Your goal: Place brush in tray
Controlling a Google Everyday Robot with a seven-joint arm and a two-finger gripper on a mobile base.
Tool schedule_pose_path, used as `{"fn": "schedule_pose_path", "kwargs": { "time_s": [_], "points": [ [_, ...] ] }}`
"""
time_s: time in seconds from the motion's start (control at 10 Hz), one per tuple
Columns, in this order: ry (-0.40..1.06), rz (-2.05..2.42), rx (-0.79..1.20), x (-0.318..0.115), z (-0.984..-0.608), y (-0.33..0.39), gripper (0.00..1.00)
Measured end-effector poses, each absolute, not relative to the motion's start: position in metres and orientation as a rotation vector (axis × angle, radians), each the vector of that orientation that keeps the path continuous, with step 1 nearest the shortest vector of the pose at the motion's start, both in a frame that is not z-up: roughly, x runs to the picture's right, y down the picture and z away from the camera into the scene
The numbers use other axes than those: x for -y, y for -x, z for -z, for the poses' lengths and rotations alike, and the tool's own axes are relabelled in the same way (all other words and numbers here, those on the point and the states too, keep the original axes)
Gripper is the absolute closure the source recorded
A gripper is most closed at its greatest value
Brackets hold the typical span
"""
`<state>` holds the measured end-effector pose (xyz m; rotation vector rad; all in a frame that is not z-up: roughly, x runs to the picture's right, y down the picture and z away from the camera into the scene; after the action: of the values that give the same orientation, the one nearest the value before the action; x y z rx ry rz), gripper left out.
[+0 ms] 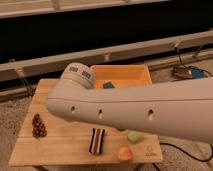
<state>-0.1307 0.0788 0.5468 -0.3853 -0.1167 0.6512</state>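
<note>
Can't really spot the brush here, no white handle or dark bristles showing, so it's probably hidden behind the arm. The big white arm [150,107] comes in from the right edge and stretches leftward across most of the tabletop [55,145]. It ends in a rounded elbow with a grey ribbed joint [79,75] just left of the tray. The gripper doesn't show at all, so I can't tell whether it's apart or together.

On the tabletop, left to right: a brown pinecone-looking cluster [38,126], a dark striped block [97,141] near the front edge, a small orange thing [125,154], and a pale green block [134,136] just under the arm.

The yellow-orange tray [127,76] sits at the back, its front covered by the arm. One dark green item [108,85] is in it, at the left side.
</note>
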Motion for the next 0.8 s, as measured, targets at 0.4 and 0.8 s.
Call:
{"fn": "schedule_pose_path", "kwargs": {
  "time_s": [0.4,0.8],
  "points": [
    [0.313,-0.743,0.143,-0.017,-0.536,0.115,1.0],
    [0.246,-0.892,0.112,0.037,-0.558,0.082,1.0]
  ]
}}
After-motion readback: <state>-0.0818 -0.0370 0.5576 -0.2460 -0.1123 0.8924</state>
